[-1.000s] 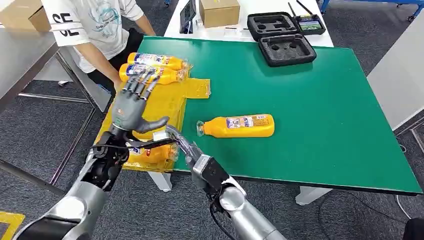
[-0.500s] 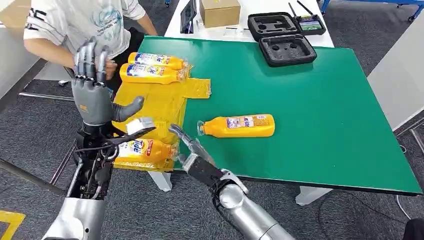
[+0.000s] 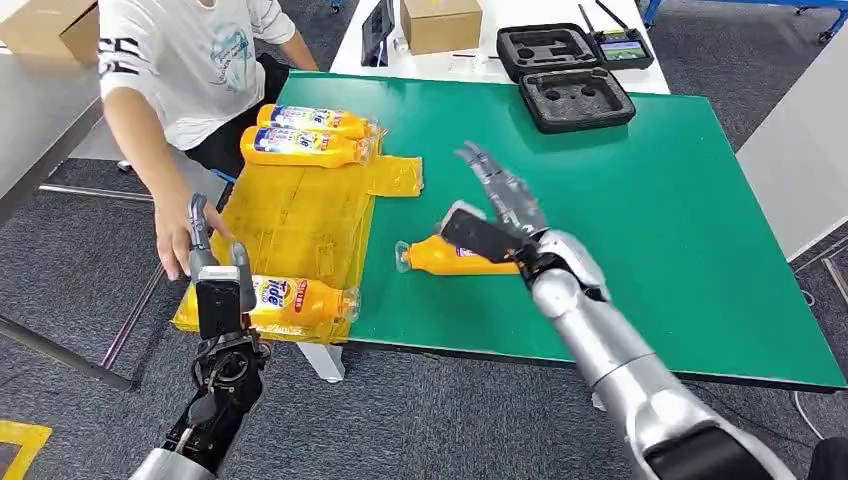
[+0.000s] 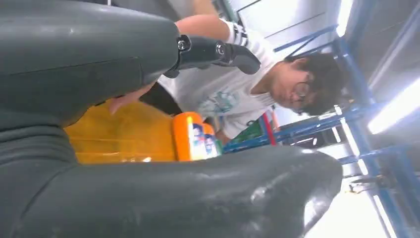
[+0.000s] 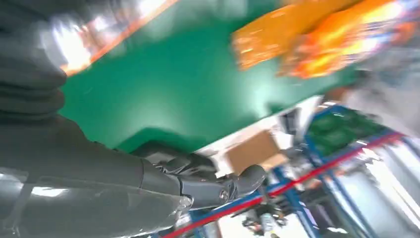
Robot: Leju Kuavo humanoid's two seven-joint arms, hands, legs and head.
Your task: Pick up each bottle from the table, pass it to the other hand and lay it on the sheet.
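Two orange bottles (image 3: 312, 121) (image 3: 300, 147) lie side by side at the far end of the yellow sheet (image 3: 300, 215). A third bottle (image 3: 300, 298) lies at the sheet's near end. My left hand (image 3: 215, 285) stands edge-on just left of it, fingers up and holding nothing. In the left wrist view the two far bottles show between the spread thumb and fingers (image 4: 218, 52). A fourth bottle (image 3: 425, 257) lies on the green table (image 3: 650, 230). My right hand (image 3: 495, 205) hovers over it with fingers spread and hides part of it. The right wrist view is blurred.
A person in a white shirt (image 3: 190, 60) stands at the table's left, one hand (image 3: 175, 240) reaching down beside the sheet near my left hand. Black foam trays (image 3: 575, 95), a cardboard box (image 3: 440, 22) and a small screen (image 3: 620, 45) sit at the far edge.
My left hand moved from over the sheet to its near-left corner. My right hand moved from the front edge to above the bottle on the green. The person's arm reached in.
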